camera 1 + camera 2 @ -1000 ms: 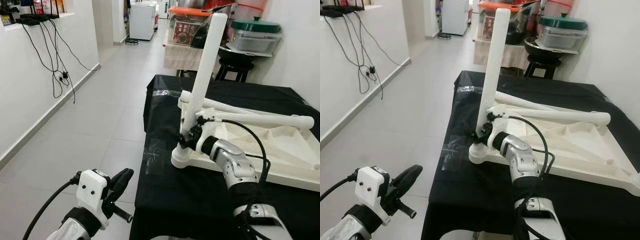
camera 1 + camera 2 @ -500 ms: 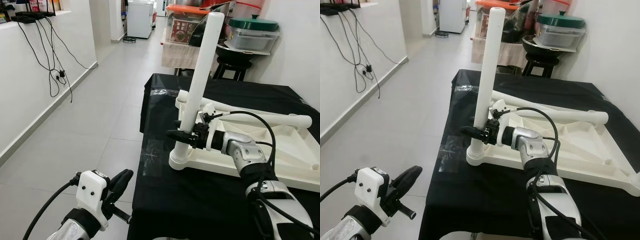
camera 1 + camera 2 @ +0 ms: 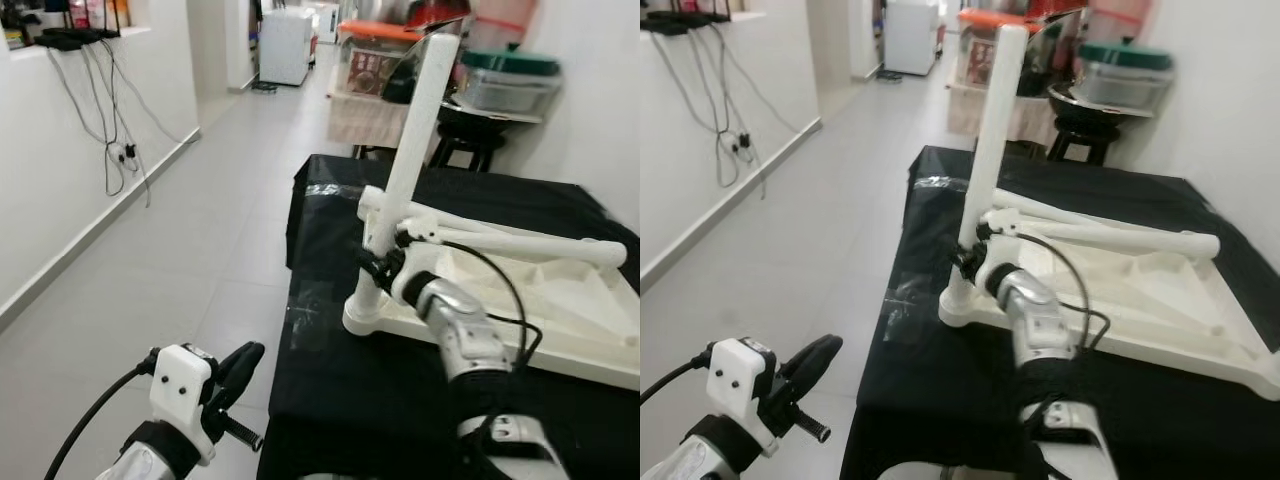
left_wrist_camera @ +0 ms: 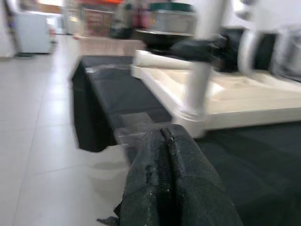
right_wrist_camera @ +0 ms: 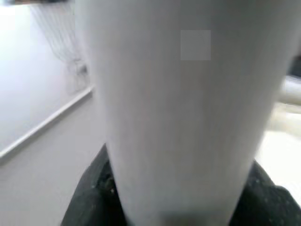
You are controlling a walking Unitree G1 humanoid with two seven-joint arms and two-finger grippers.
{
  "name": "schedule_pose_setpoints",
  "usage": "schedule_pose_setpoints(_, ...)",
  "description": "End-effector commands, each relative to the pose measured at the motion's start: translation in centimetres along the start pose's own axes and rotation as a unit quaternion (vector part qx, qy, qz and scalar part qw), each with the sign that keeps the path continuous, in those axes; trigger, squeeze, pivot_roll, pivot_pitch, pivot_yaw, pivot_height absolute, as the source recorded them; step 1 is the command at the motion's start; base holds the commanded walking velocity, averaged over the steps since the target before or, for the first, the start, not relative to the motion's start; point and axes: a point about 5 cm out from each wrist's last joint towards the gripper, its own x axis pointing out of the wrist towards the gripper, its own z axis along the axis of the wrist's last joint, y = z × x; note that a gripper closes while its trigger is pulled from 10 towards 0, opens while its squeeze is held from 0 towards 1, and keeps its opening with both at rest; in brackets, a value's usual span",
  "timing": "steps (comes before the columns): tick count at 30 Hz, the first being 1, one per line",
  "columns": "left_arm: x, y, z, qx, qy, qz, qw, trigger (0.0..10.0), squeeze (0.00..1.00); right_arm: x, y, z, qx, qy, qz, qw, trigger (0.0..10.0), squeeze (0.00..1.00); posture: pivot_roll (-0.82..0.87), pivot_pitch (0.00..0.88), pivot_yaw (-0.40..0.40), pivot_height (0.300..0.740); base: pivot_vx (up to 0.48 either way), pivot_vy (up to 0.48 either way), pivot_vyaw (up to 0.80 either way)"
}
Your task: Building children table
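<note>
Right end effector [image 3: 375,268] is clamped around the white leg [image 3: 408,160], low down near its socket. In the right wrist view the leg [image 5: 188,108] sits tight between the black fingers [image 5: 91,197], so I'm calling that a firm grip.

The leg stands nearly upright, long axis running up from the near-left corner of the upside-down table [image 3: 560,300], with a slight lean so its top tips away from me and a bit to the right. Its foot sits in the round corner socket [image 3: 362,318]. The table itself lies flat on the black tabletop [image 3: 360,400], underside up. Two more legs [image 3: 520,240] lie flat across it, long axes running roughly left to right, ends pointing toward the right edge.

Left end effector [image 3: 235,365] hangs low on my left over the floor [image 3: 200,250], off the tabletop's near-left corner, holding nothing. In the left wrist view its fingers [image 4: 171,188] are pressed together, so it's closed.

Further back there's a side table with lidded containers [image 3: 510,80] and a white appliance [image 3: 283,42] down the hallway. Cables [image 3: 110,130] dangle down the left wall. There's a printed label on one box back there but it's too blurry for me to read.
</note>
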Motion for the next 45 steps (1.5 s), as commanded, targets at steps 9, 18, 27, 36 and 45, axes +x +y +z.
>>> schedule_pose_setpoints(9, 0.5, -0.1, 0.1, 0.001, -0.003, -0.004, 1.0, 10.0, 0.0, -1.4, -0.2, -1.3, -0.014, 0.012, -0.055, 0.998, 0.0, 0.0, 0.04, 0.003, -0.116, 0.74, 0.0, 0.0, 0.0)
schedule_pose_setpoints(18, 0.7, 0.1, 0.2, 0.0, -0.004, -0.004, 1.0, 10.0, 0.0, -0.8, 0.4, 0.5, -0.022, 0.018, 0.024, 0.999, 10.0, 1.0, 0.04, 0.0, -0.11, 0.74, 0.0, 0.0, 0.0)
schedule_pose_setpoints(27, 0.9, 0.1, 0.0, 0.001, -0.005, -0.004, 1.0, 10.0, 0.0, 0.9, 0.4, 2.0, -0.099, 0.012, 0.3, 0.949, 10.0, 0.0, 0.05, 0.0, -0.115, 0.74, 0.0, 0.0, 0.0)
schedule_pose_setpoints(36, 0.9, 0.0, -0.1, 0.0, -0.002, -0.004, 1.0, 10.0, 0.0, 1.8, -0.1, 2.6, -0.083, 0.061, 0.451, 0.887, 7.3, 0.0, 0.06, 0.0, -0.115, 0.74, 0.0, 0.0, 0.0)
schedule_pose_setpoints(45, 0.8, -0.1, -0.3, -0.001, 0.0, -0.005, 1.0, 10.0, 0.0, 2.6, -0.9, 3.2, -0.043, 0.066, 0.466, 0.881, 0.0, 0.0, 0.06, 0.0, -0.111, 0.74, 0.0, 0.0, 0.0)
